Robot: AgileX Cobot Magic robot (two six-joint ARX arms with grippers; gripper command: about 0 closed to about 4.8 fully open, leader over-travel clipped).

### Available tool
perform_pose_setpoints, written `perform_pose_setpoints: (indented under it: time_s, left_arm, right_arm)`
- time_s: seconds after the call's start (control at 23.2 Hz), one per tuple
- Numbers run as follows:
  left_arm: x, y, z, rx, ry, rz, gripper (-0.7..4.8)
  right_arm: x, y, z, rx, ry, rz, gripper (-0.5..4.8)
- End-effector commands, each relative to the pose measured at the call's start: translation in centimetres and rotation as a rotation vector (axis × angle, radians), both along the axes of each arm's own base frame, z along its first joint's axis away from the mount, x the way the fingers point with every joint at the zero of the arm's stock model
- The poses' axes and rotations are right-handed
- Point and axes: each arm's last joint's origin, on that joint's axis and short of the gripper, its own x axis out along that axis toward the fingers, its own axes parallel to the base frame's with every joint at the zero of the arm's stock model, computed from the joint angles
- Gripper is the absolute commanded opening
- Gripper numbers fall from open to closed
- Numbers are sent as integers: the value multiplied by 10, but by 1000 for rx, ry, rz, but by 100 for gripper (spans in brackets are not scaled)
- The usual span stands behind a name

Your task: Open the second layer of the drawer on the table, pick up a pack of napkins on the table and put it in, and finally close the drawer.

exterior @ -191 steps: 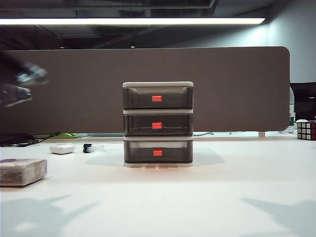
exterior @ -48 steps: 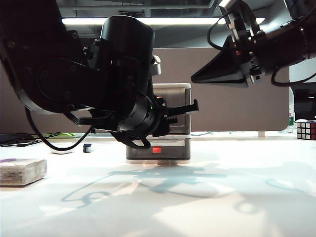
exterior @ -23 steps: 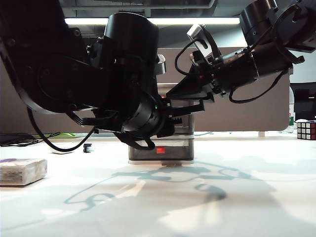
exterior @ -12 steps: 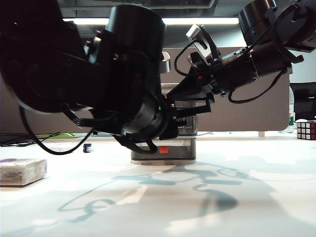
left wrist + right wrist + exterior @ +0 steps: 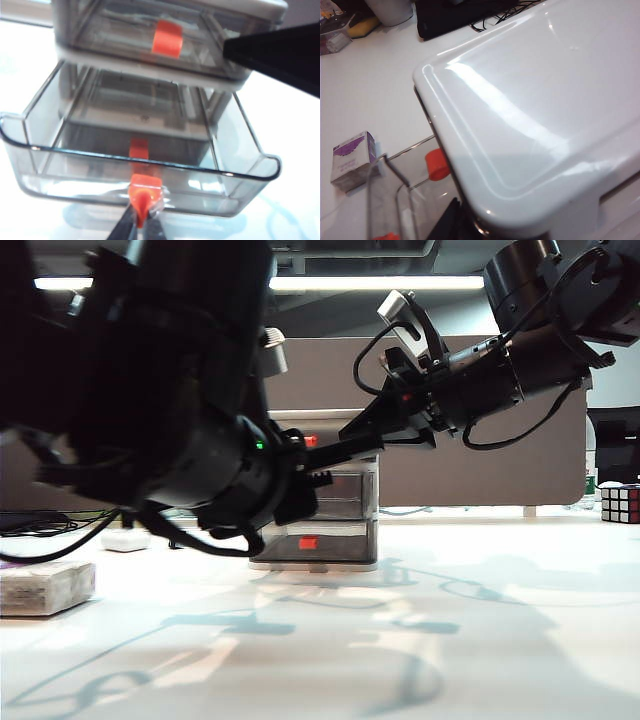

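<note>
Between the left gripper's (image 5: pixel 140 225) clenched fingertips sits the second layer's (image 5: pixel 140 165) red handle (image 5: pixel 144 192), and that drawer now stands pulled out. Pressed on the drawer's (image 5: pixel 535 100) top, the right gripper (image 5: pixel 457 220) has moved across and down; its jaws are shut.

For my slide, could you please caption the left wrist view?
Left tool pinches the second layer's red-orange handle, drawer pulled open.

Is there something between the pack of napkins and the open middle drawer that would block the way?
The drawer is pulled out and looks empty. The left gripper, shut on its handle, is at the drawer's front; nothing else visible blocks the way.
</note>
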Motion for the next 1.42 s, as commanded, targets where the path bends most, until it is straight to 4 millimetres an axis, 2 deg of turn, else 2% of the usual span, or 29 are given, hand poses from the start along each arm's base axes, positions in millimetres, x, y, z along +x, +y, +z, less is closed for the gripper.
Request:
perform_pose_setpoints:
  time_s: [0.04,0.34,0.69,0.86,0.9,0.95,0.99,1.29,1.34,1.42]
  left_arm:
    - [-16,2,-2,2,32,-5,-5]
    - [-42,-6,0,37,28,-42,-5]
    - [-48,-3,4,58,68,-43,-5]
    - [-50,-1,11,13,100,-66,-4]
    - [-50,0,15,-13,111,-91,24]
    - [-52,0,20,-33,123,-119,101]
    - [-53,1,23,-40,136,-144,134]
    - [-66,19,40,-15,298,-247,174]
    - [-72,29,47,36,337,-265,213]
    - [-79,45,57,110,346,-256,218]
  right_arm:
    - [2,1,7,11,-37,-6,-5]
    - [1,3,6,13,-24,1,-5]
    - [0,3,6,22,-10,3,-5]
    - [0,3,6,22,-9,3,-5]
    - [0,3,6,22,-8,3,-5]
    - [0,3,6,22,-8,4,-5]
    - [0,3,6,23,-7,6,-5]
    - [0,3,6,26,-1,21,-5]
    - [0,3,6,26,0,23,-5]
    - [-1,4,6,33,3,42,-5]
